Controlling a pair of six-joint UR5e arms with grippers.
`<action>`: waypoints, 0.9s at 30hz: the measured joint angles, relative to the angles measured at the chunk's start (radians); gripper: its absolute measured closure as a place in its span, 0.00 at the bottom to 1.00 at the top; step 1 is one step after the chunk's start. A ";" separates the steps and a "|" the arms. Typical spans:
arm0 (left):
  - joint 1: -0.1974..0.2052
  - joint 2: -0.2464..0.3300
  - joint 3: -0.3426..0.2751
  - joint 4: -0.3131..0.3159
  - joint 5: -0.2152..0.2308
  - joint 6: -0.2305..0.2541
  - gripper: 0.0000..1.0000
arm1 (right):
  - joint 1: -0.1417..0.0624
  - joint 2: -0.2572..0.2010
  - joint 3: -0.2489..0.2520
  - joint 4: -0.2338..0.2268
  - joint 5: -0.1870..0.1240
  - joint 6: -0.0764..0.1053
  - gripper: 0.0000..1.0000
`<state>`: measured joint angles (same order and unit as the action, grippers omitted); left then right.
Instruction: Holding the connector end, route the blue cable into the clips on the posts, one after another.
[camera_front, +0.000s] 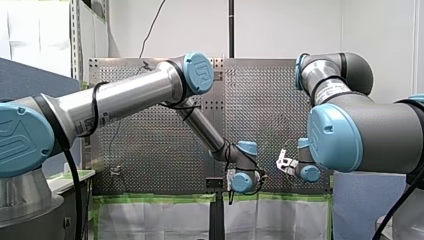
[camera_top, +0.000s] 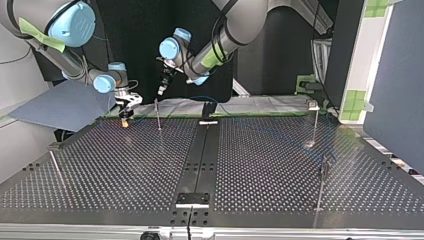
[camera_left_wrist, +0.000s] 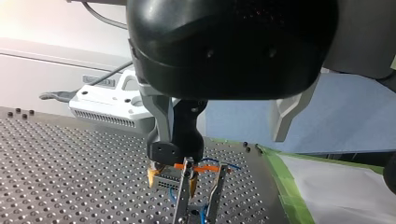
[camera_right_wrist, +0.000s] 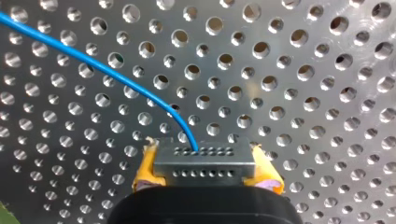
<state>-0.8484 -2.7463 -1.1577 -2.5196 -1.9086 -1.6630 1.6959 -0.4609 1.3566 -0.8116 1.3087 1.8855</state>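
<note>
Right tool (camera_right_wrist: 205, 175) clamping perforated grey connector (camera_right_wrist: 204, 158), thin blue cable (camera_right_wrist: 93, 65) arcing

Right wrist view: we are losing blue cable (camera_right_wrist: 93, 65) where it is running off picture's edge. Our right gripper (camera_right_wrist: 205, 179) is covering connector's (camera_right_wrist: 204, 156) near side.

Left wrist view: clip (camera_left_wrist: 186, 186) is getting cut off at edge. We are catching cable only in short bits around it.

Top view: we are failing to trace cable over surface (camera_top: 275, 160); too thin.

Front view: we are not making cable out at all.
</note>
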 joint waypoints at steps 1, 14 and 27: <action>0.000 0.000 0.000 0.000 0.000 -0.001 0.00 | 0.000 0.000 0.000 0.000 0.000 0.000 1.00; 0.008 0.000 0.000 0.001 0.002 -0.008 0.00 | 0.001 0.001 0.000 -0.001 0.000 0.000 1.00; 0.016 0.000 0.000 0.007 0.003 -0.019 0.00 | 0.002 0.001 -0.001 0.000 0.000 0.000 1.00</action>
<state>-0.8322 -2.7458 -1.1576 -2.5128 -1.9059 -1.6817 1.6974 -0.4602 1.3558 -0.8113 1.3086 1.8856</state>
